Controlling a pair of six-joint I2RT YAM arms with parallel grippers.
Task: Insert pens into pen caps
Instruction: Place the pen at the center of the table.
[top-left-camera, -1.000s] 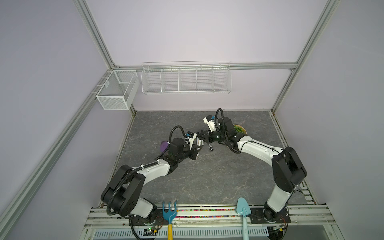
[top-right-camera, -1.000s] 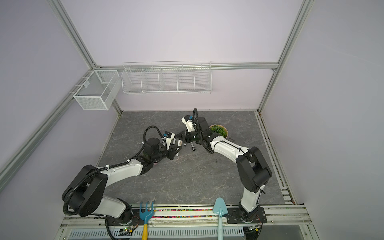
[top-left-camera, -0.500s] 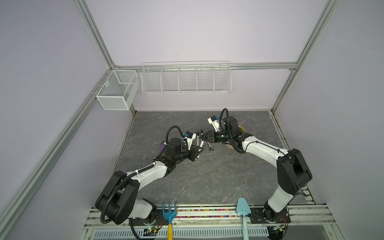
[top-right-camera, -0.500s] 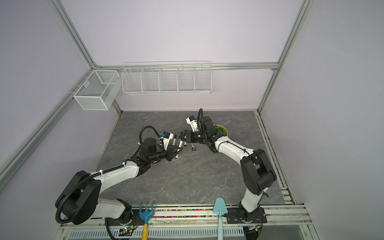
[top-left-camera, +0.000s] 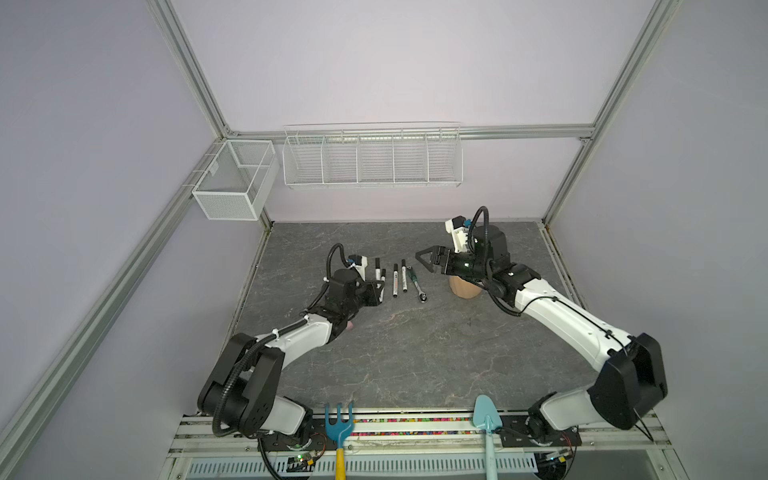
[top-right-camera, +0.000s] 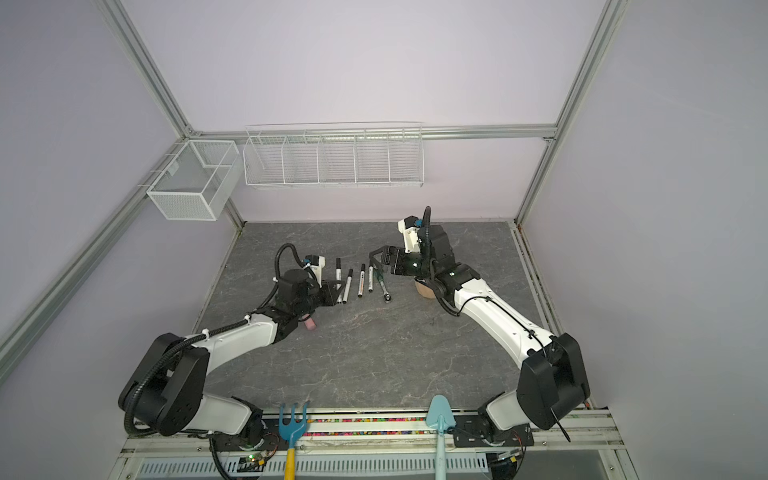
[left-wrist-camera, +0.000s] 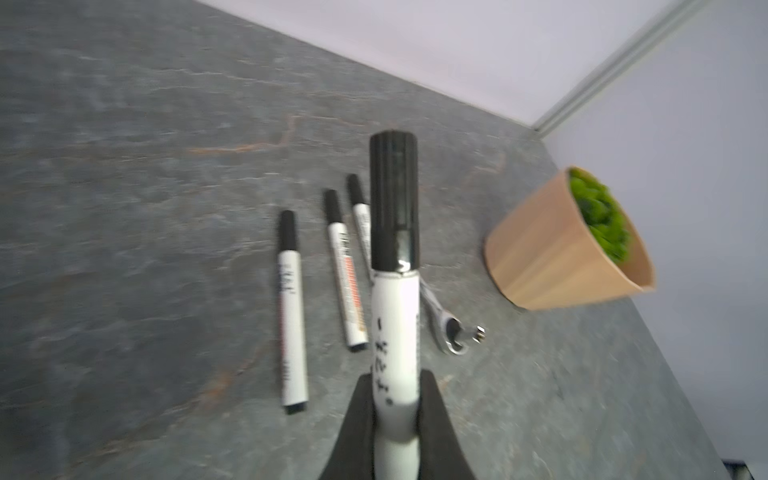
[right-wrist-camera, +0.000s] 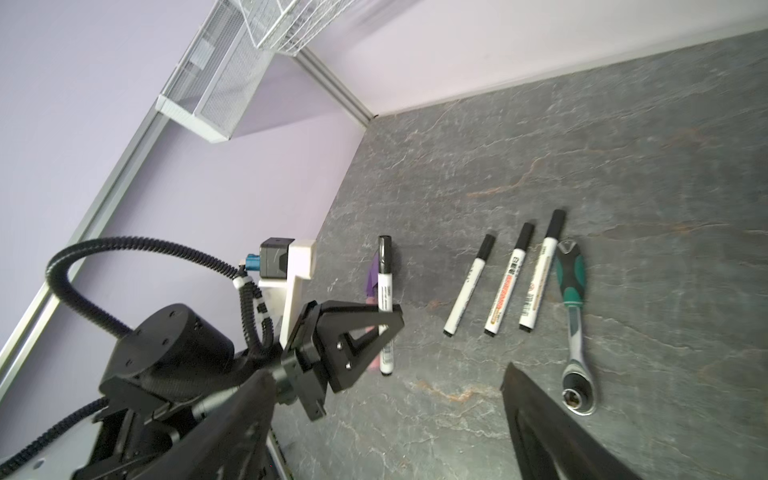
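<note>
My left gripper (left-wrist-camera: 395, 399) is shut on the white barrel of a pen (left-wrist-camera: 395, 316), which stands out beyond the fingers with a black pen cap (left-wrist-camera: 394, 199) seated on its far end. In both top views this gripper (top-left-camera: 379, 287) (top-right-camera: 334, 291) hovers left of three capped pens (top-left-camera: 395, 280) (right-wrist-camera: 509, 282) lying side by side on the grey table. My right gripper (top-left-camera: 424, 261) (top-right-camera: 375, 262) is open and empty, to the right of the row and above the wrench. Its fingers (right-wrist-camera: 540, 424) frame bare table.
A green-handled ratchet wrench (top-left-camera: 417, 286) (right-wrist-camera: 575, 316) lies just right of the pens. A tan plant pot (top-left-camera: 464, 289) (left-wrist-camera: 557, 249) stands under my right wrist. A small pink thing (top-right-camera: 309, 324) lies beneath my left forearm. Wire baskets (top-left-camera: 372, 160) hang on the back wall.
The two grippers were together at mid-table. The right one has opened and drawn back to the right. The left one has drawn back to the left, still holding the capped pen.
</note>
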